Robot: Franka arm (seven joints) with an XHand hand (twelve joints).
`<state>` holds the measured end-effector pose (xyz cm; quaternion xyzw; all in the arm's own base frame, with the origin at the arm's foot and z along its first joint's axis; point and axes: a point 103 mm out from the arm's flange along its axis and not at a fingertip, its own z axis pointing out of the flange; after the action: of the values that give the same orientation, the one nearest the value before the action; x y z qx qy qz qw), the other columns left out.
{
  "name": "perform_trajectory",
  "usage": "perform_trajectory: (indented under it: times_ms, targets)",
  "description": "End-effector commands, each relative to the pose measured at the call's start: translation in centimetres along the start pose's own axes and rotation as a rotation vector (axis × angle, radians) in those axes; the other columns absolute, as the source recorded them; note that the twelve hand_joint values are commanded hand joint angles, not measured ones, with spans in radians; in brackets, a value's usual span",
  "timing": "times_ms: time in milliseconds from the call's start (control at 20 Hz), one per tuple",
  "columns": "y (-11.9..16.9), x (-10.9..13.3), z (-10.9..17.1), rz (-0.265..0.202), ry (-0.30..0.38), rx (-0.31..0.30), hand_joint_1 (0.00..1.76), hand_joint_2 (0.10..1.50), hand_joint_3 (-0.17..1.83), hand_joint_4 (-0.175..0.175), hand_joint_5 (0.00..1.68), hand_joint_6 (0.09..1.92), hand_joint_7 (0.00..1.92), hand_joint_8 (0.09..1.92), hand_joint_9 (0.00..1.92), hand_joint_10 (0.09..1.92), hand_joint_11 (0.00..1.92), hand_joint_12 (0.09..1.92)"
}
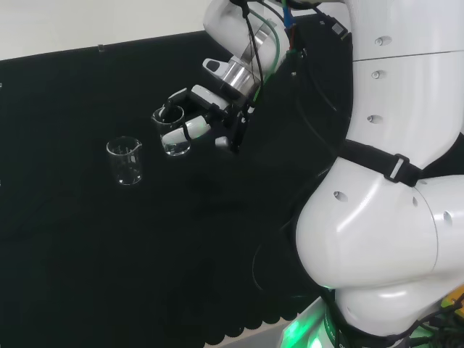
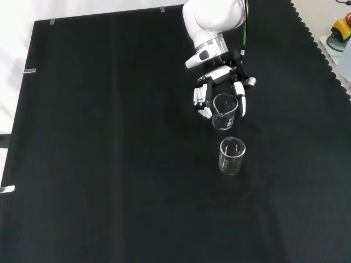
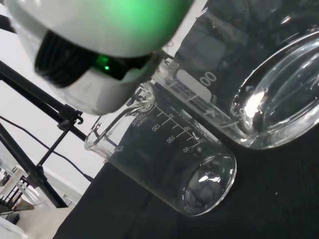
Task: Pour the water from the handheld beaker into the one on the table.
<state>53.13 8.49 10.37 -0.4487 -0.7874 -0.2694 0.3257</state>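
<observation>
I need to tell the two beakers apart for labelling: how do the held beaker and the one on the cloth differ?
The held beaker is gripped in the hand, off the cloth; the table beaker stands free on the black cloth. In the front view, the held one sits farther off. Both are clear glass, upright, with spouts.

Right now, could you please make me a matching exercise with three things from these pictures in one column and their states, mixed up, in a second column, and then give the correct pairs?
Column 1
1. hand
2. held beaker
3. beaker on the table

Column 2
A. stands upright on the black cloth, touched by nothing
B. lifted above the cloth, gripped around its wall
C. black and white, fingers curled around a glass vessel

Pairs: 1-C, 2-B, 3-A
</observation>
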Motion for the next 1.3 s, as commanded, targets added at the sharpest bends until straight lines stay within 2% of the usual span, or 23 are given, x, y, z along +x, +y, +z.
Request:
perform_trajectory:
  times_ms: [50,550,1300]
  targets:
    - [-0.1,0.6,-0.5,-0.005,-0.022,0.017,1.44,0.55,0.75,-0.175,1.30,0.62,1.67,0.09,1.28,0.64,0.97,0.90]
    - [-0.2,1.7,-1.2,0.003,-0.109,0.099,1.44,0.55,0.76,-0.175,1.30,0.62,1.67,0.09,1.28,0.66,0.97,0.90]
    - [1.4,3.2,-0.3,0.028,-0.232,0.219,1.45,0.53,0.78,-0.175,1.30,0.57,1.67,0.09,1.35,0.64,0.98,0.91]
